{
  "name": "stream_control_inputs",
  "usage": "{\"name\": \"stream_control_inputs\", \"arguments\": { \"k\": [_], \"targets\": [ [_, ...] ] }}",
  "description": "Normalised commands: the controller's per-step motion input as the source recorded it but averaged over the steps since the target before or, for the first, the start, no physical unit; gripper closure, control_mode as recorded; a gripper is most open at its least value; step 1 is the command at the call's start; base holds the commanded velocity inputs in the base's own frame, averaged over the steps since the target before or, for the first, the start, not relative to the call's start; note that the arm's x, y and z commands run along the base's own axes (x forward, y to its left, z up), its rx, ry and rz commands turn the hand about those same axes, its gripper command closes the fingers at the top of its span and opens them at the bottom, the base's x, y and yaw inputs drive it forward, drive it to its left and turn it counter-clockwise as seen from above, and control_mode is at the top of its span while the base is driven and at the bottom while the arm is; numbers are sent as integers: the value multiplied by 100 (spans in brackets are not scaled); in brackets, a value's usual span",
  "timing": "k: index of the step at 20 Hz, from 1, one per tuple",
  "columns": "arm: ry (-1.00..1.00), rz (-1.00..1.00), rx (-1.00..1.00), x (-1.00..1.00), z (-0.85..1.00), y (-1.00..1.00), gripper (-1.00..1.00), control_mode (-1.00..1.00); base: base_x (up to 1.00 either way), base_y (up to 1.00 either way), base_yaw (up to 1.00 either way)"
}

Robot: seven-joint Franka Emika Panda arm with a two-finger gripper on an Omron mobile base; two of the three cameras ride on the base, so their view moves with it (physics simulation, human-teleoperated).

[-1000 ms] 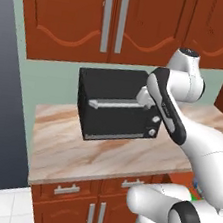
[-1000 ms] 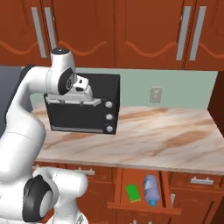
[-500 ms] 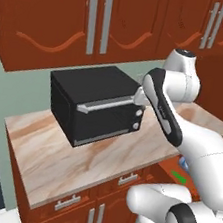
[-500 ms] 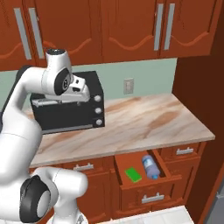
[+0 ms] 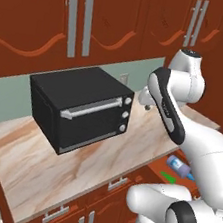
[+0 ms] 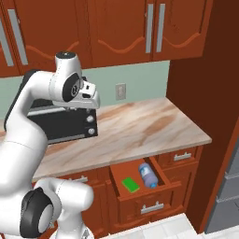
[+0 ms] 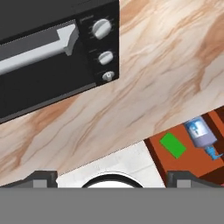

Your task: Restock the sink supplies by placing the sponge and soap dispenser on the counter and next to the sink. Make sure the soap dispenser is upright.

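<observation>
An open drawer [image 6: 148, 202] under the counter [image 6: 149, 126] holds both task objects. The green sponge [image 6: 131, 185] [image 5: 168, 177] [image 7: 173, 145] lies flat on its left side. To its right, the pale blue soap dispenser [image 6: 147, 175] [image 5: 180, 167] [image 7: 200, 134] lies on its side. My gripper [image 7: 113, 178] [image 6: 91, 103] [image 5: 146, 104] hangs high over the counter beside the oven, well above and left of the drawer. It is open, with nothing between its widely spread fingertips [image 7: 43, 177]. The sink is out of view.
A black toaster oven [image 5: 78, 111] [image 6: 60, 123] [image 7: 43, 52] stands on the left part of the counter. Reddish-brown upper cabinets [image 6: 121, 28] hang above it. A tall wooden panel [image 6: 210, 93] bounds the counter's right end. A wall outlet [image 6: 121, 91] sits on the green backsplash.
The whole picture has shifted, so the base has driven and turned. The counter's right end and the open drawer now sit nearer the middle of the right base view. The arm keeps its pose.
</observation>
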Motion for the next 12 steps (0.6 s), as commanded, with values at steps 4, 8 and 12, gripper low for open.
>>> {"name": "stream_control_inputs", "arguments": {
  "k": [4, 8, 12],
  "targets": [
    [0, 0, 0, 0, 0, 0, -100, 100, 39, 0, -12],
    [0, 0, 0, 0, 0, 0, -100, 100, 31, 0, -9],
    [0, 0, 0, 0, -3, 0, -100, -100, 5, 0, -4]
  ]
}}
